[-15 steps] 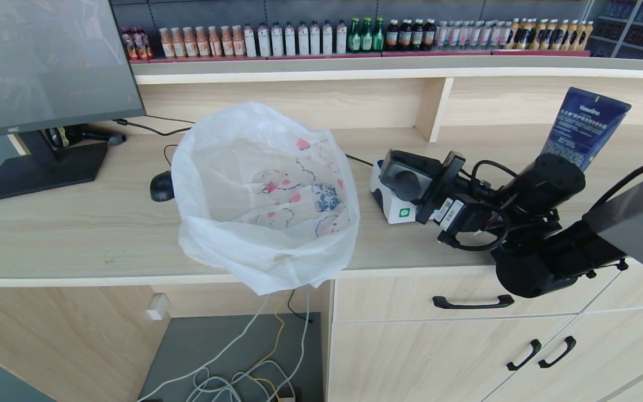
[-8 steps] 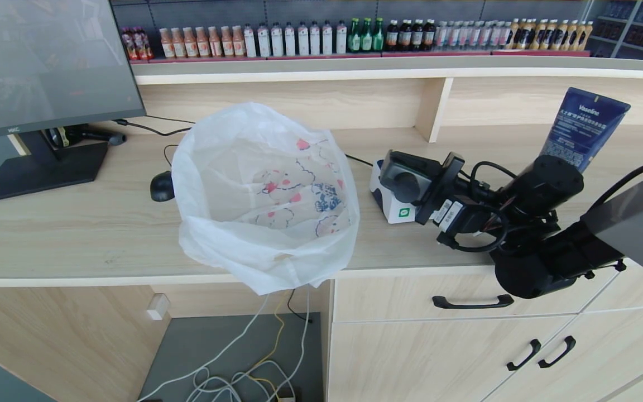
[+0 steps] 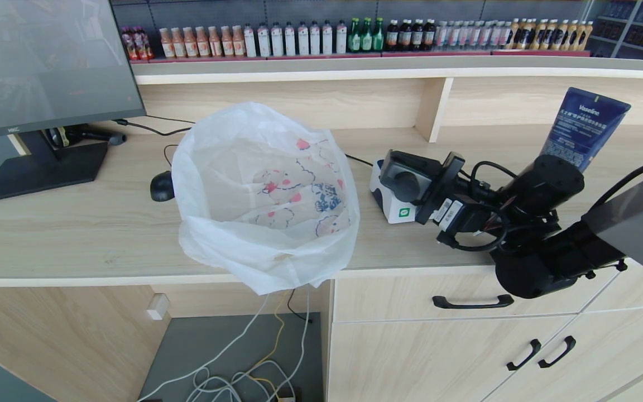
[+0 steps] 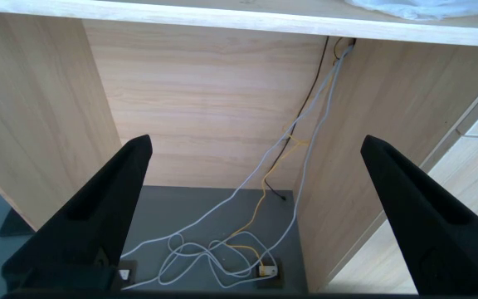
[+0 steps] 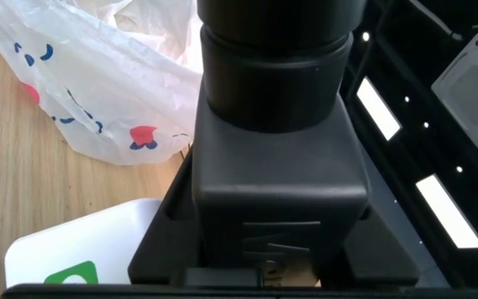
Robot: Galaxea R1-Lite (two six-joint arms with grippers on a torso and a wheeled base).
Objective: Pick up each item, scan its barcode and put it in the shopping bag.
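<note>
A white shopping bag (image 3: 265,195) with a red and blue print stands open in the middle of the wooden counter (image 3: 76,234). Right of it sits a white scanner box (image 3: 391,209) with a green mark. My right gripper (image 3: 430,192) hangs just over that box, shut on a black squarish container (image 3: 408,176) with a round cap. In the right wrist view the container (image 5: 276,166) stands above the scanner's white corner (image 5: 65,249), with the bag (image 5: 98,91) behind. My left gripper (image 4: 256,208) is open below the counter, nothing between its fingers.
A blue tube (image 3: 585,125) stands at the back right behind my right arm. A monitor (image 3: 42,61) and a black mouse (image 3: 161,187) are on the left. Bottles (image 3: 355,36) line the far shelf. Loose cables (image 4: 247,241) lie on the floor under the counter.
</note>
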